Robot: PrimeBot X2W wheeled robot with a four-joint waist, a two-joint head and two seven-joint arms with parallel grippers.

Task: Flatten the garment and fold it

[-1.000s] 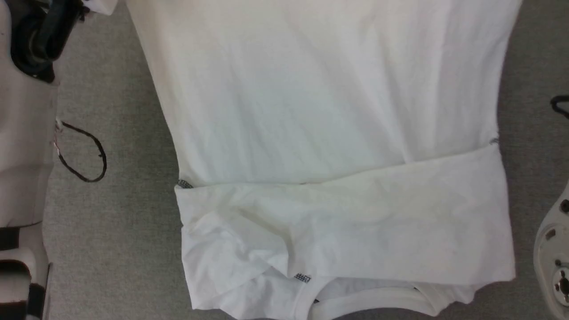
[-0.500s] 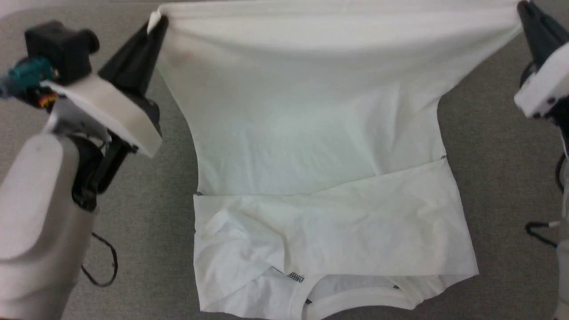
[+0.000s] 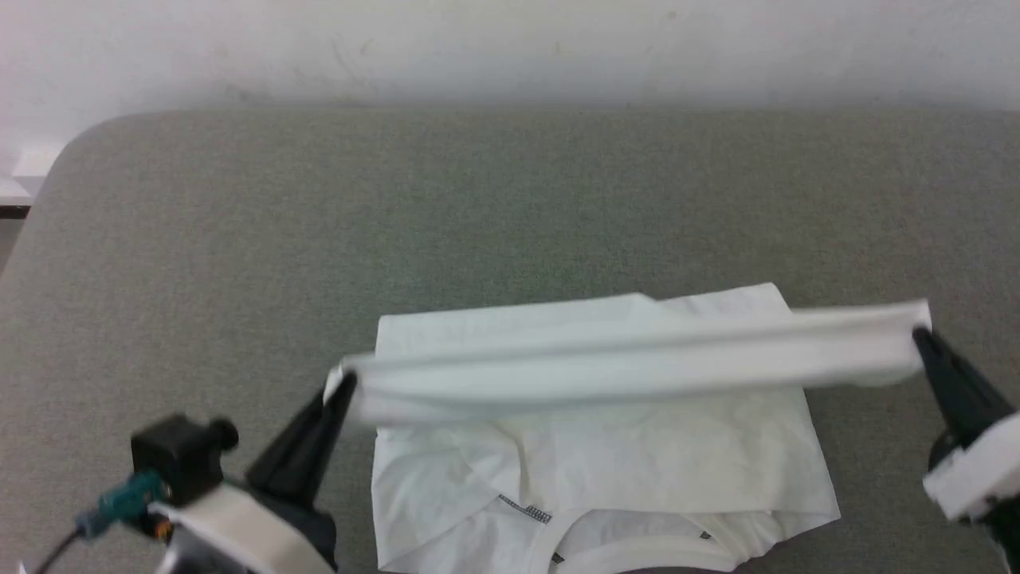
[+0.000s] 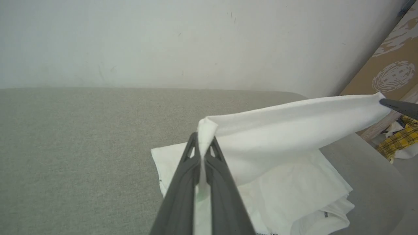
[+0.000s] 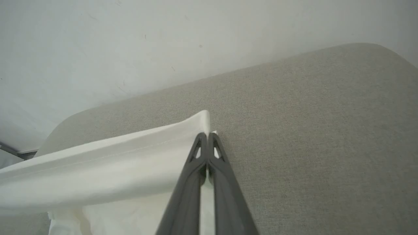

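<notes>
The left gripper (image 3: 344, 388), lower left of the head view, has its fingers pressed together, pinching one corner of the garment (image 3: 590, 478) at the hem (image 3: 637, 359). The right gripper (image 3: 920, 339), at the right edge, is likewise clamped on the opposite corner. The hem hangs taut between them as a raised band across mid-frame, clear of the grey table (image 3: 510, 199). The remainder lies flat at lower centre, sleeves (image 3: 717, 454) crossed over the body, collar (image 3: 637, 550) at the bottom edge. Change noted: half a second ago the hem was stretched far from the collar; it now hangs over the sleeves, the camera having also shifted. Judgement: the hem-to-collar fold is under way, hem not yet laid down
</notes>
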